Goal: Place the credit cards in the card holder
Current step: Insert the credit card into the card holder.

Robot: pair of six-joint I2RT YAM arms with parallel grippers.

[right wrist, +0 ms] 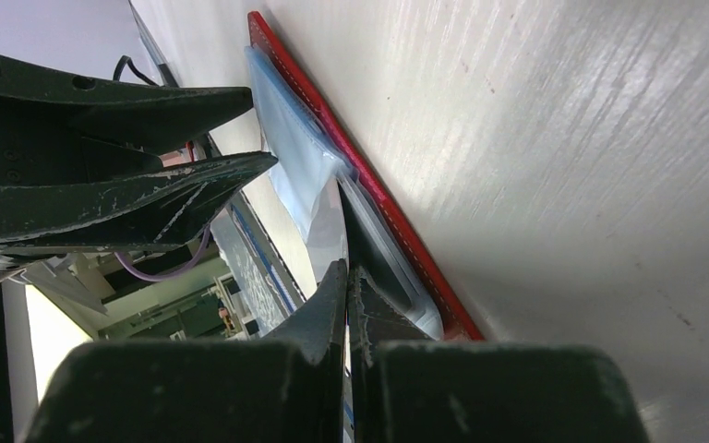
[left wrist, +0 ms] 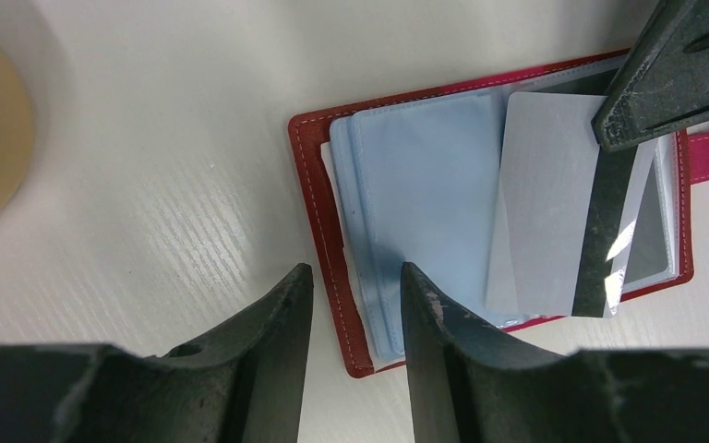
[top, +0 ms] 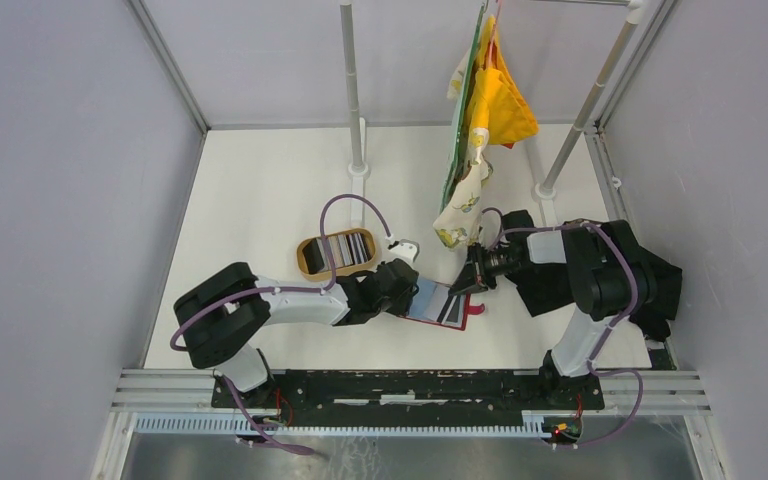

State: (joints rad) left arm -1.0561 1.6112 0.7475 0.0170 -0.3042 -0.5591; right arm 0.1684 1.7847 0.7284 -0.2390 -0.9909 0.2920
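The card holder [top: 430,305] is a red wallet lying open on the white table, its grey-blue pockets [left wrist: 425,194] facing up. My right gripper [top: 467,281] is shut on the edge of a grey credit card with a black stripe [left wrist: 549,221] and holds it tilted over the wallet's right half. In the right wrist view that card [right wrist: 330,242] is edge-on between the shut fingers [right wrist: 346,277], beside the wallet's red edge [right wrist: 369,185]. My left gripper [left wrist: 355,277] is open, its fingers either side of the wallet's near left corner, one finger over the blue lining. More credit cards [top: 348,248] lie in the tan tray.
The tan oval tray [top: 305,258] sits just behind the left gripper. Cloths [top: 485,110] hang from a rack on posts [top: 352,90] at the back. Grey walls enclose the table left and right. A metal rail [top: 410,385] runs along the near edge.
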